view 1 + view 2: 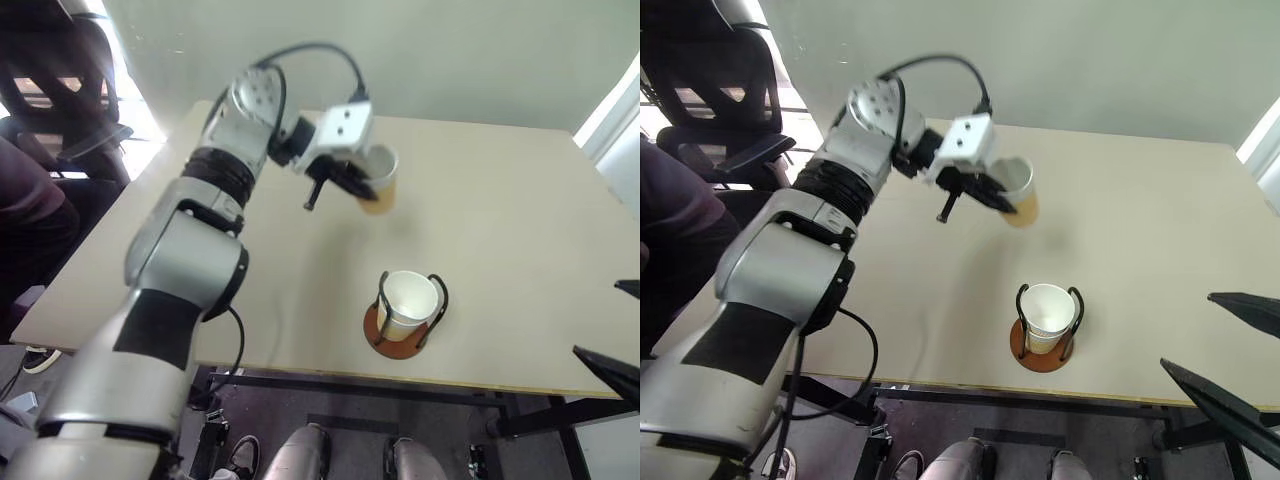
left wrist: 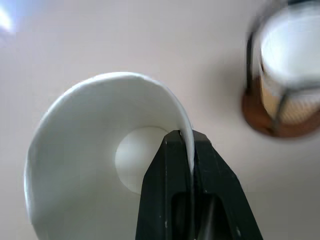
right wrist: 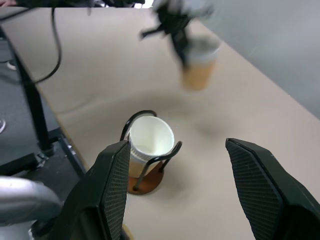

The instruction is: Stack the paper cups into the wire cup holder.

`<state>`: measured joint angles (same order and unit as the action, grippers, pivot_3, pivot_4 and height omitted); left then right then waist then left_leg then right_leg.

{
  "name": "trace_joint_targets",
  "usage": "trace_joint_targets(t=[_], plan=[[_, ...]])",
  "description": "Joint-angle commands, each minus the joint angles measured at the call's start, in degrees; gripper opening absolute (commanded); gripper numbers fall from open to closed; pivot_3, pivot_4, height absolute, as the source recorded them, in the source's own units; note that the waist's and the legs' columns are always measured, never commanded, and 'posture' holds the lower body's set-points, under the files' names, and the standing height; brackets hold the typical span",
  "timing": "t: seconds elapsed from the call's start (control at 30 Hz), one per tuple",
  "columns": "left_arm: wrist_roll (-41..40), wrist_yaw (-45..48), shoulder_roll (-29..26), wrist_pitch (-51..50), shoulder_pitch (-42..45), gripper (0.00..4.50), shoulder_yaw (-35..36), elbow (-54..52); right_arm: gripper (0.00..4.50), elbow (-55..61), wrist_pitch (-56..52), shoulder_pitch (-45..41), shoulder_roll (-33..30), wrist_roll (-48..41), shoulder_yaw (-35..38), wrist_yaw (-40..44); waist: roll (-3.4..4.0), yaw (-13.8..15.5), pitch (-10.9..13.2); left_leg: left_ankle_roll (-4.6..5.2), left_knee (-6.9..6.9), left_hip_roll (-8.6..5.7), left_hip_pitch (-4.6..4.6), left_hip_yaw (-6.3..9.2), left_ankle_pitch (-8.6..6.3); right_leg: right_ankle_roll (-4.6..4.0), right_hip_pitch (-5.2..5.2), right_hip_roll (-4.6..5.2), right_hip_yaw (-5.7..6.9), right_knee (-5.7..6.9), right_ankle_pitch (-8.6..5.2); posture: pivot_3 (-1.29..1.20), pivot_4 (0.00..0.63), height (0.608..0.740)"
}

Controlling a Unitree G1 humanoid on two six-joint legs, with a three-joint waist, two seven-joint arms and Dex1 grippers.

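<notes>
Left hand [image 2: 191, 150] pinches a paper cup's [image 2: 100, 145] rim; right hand [image 3: 200, 185] gapes empty near the wire cup holder [image 3: 145, 182].

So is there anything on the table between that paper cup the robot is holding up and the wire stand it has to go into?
Nothing visible. The left gripper pinches the white-and-orange paper cup by its rim, above bare beige table. The black wire cup holder on its reddish-brown disc already holds one cup, open side up.
</notes>
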<state>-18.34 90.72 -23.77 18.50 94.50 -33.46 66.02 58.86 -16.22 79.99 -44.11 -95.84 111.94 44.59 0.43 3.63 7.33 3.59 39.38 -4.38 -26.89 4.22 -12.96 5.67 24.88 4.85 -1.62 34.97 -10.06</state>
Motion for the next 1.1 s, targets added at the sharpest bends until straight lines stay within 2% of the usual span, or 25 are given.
trace_joint_targets(t=[0.03,0.17,0.33,0.7,1.1], plan=[[-19.1,1.8,-4.9,-3.2,2.1,0.05,-11.5,-11.3,3.09,-1.7,0.7,0.7,1.5,0.0,1.6,2.4,0.01,0.0,0.0,-0.05,0.0,0.01,0.02,0.0,-0.01,-0.01,0.0,0.0,0.01,0.02,-0.03,0.0,0.15,0.74],[-37.4,1.8,-12.5,-4.3,3.5,0.05,-26.3,-25.7,3.09,-1.6,1.3,0.9,3.3,1.0,0.8,2.4,0.02,-0.1,0.0,-0.28,-0.02,0.06,0.06,0.01,-0.05,0.09,0.0,0.0,0.07,0.14,-0.12,0.0,0.15,0.74],[-48.5,1.8,-16.9,-3.3,6.3,0.05,-35.6,-35.1,3.09,-0.1,2.4,1.5,5.1,0.6,0.7,1.7,0.02,0.0,0.0,-0.31,0.05,0.06,0.11,0.01,-0.09,-0.11,-0.14,0.03,0.09,0.1,-0.3,0.0,0.15,0.74],[-49.3,1.8,-13.5,5.2,10.3,0.05,-51.4,-32.7,3.09,1.1,5.2,4.2,9.1,-1.3,2.4,1.9,-0.03,-0.1,0.0,0.04,0.29,0.06,0.63,0.0,-0.36,-0.38,-0.65,0.04,0.14,0.3,-0.46,0.0,0.15,0.74],[-48.6,1.8,-7.2,7.2,10.3,0.05,-55.4,-25.8,3.09,1.1,4.6,5.8,12.9,-4.5,6.0,3.9,-0.06,-0.1,0.1,0.07,0.56,0.06,0.62,0.0,-0.65,-0.48,-0.67,0.06,0.22,0.56,-0.88,0.0,0.15,0.74]])
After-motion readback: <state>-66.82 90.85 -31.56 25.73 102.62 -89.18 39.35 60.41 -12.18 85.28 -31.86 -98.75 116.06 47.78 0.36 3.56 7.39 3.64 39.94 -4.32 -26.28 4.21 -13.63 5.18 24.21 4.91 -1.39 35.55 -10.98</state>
